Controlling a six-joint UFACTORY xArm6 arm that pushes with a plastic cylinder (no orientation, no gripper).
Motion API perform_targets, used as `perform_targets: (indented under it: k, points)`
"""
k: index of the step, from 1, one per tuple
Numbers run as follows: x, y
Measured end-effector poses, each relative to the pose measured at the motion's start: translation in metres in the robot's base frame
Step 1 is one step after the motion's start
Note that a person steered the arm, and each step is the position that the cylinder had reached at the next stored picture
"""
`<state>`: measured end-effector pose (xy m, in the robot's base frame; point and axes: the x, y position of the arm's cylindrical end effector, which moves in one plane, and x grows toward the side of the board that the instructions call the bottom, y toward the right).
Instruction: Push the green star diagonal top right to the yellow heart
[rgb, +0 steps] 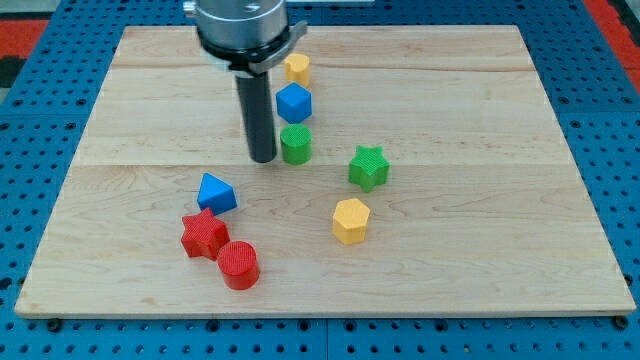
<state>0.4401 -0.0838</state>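
Observation:
The green star (368, 167) lies right of the board's middle. The yellow heart (296, 68) lies near the view's top, above a blue cube-like block (294, 102). My tip (263, 158) rests on the board just left of a green cylinder (296, 145), close to it. The tip is well to the left of the green star and below the yellow heart.
A yellow hexagon (351, 221) lies below the green star. A blue triangle (216, 193), a red star (204, 235) and a red cylinder (238, 265) sit at the lower left. The wooden board (500, 230) lies on a blue pegboard.

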Motion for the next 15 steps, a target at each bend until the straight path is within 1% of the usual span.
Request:
perform_targets:
  k: [1,2,3,4,6,7,9,10,11,12,13,15]
  points:
    - [0.047,0.037]
    - [0.065,0.118]
    - [0.033,0.13]
    - [-0.008,0.126]
    - [-0.054,0.137]
    - [-0.069,0.158]
    - [-0.114,0.19]
    - [-0.105,0.201]
    - [-0.065,0.198]
    - [-0.062,0.182]
    - [-0.09,0.165]
    - [-0.108,0.14]
